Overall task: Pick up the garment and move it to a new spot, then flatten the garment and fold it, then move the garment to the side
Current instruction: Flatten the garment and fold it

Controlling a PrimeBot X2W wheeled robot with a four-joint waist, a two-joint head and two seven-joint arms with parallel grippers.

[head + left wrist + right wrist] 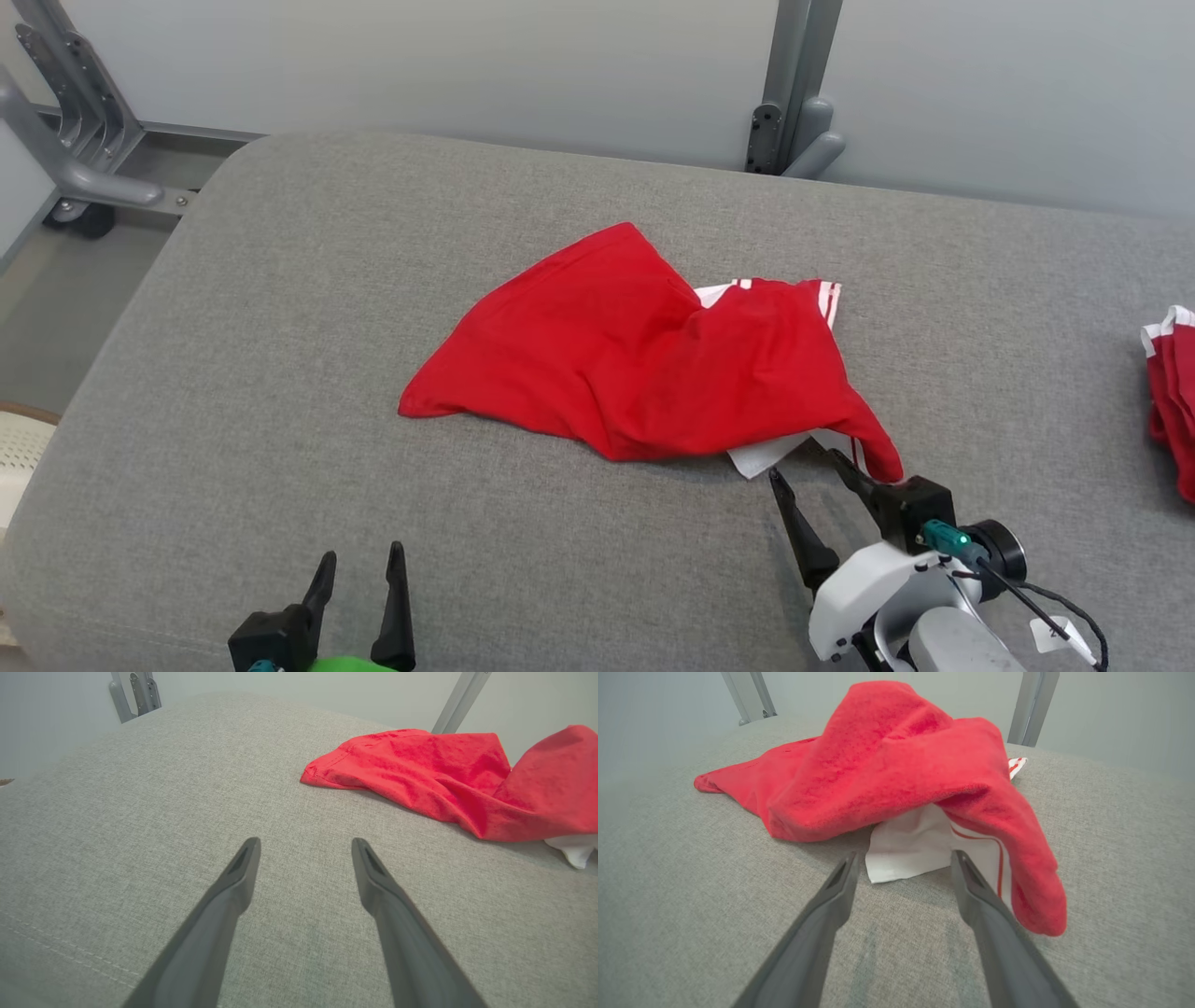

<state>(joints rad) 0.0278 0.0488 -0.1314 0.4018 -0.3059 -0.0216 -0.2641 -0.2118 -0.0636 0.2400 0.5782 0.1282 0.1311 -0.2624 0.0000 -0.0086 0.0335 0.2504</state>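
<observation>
The garment (pixel 644 364) lies bunched near the middle of the table (pixel 280 327), neither flat nor folded, so flattening, folding and the move to the side are all left to do. Whether this is already its new spot cannot be told from how it lies. Neither tool holds it. The right tool (pixel 803 465) is spread, its tips at the garment's near right corner. One finger is beside a white flap (pixel 761 455) that pokes out from under the red, and the other lies along the drooping red end. It looks set for a grasp there, though nothing is pinched yet. The left tool (pixel 362 553) is spread too, low over bare table at the near edge, well apart from the garment.

The garment is soft, matte red knit with a slightly fuzzy face. It humps into a peak with loose creases and tapers to a hemmed point on the left. White trim with stripes shows at its far right edge, and the white flap underneath is smoother and carries a thin red line. Such cloth will likely sag and drag when lifted by one corner.

The table is padded and covered in grey woven fabric, with a rounded corner and a stitched seam near the front. The fingers are long, dark and tapered. A second red-and-white cloth (pixel 1172 401) sits at the table's right edge.
</observation>
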